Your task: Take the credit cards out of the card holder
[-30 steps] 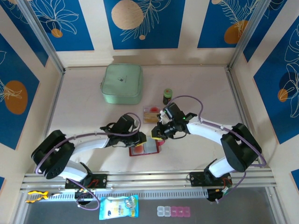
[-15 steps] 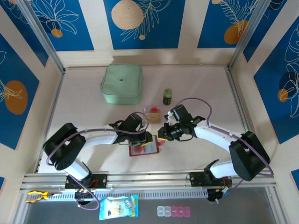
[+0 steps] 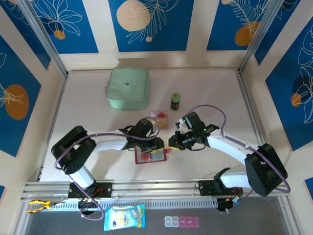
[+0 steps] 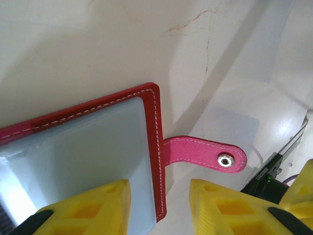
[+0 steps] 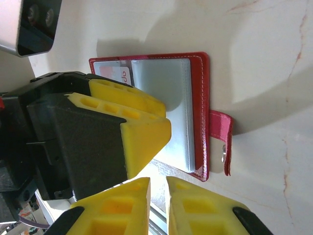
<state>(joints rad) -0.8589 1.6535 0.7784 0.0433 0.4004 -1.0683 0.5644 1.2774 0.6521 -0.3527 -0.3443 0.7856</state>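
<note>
The red card holder (image 3: 142,160) lies open on the table between my arms, clear pockets up. Its strap tab (image 4: 205,154) sticks out to the right. My left gripper (image 3: 155,146) hovers low over its right part, open (image 4: 160,205), the fingers straddling the stitched right edge (image 4: 157,161) without pinching it. One yellow finger (image 5: 132,127) covers the clear pocket. A pale card with red print (image 5: 120,74) shows inside a pocket. My right gripper (image 3: 173,145) is just right of the holder, slightly open with nothing between its fingers. Orange-tan and red credit cards (image 3: 159,119) lie on the table behind.
A mint-green square case (image 3: 128,87) sits at the back left. A small dark bottle (image 3: 175,101) stands behind the loose cards. Frame rails run along the table's near edge (image 3: 156,188), with a plastic packet (image 3: 124,217) below them.
My left gripper slid right across the card holder to its strap edge and its jaws widened. My right gripper drifted right and nearer, away from the loose cards.
</note>
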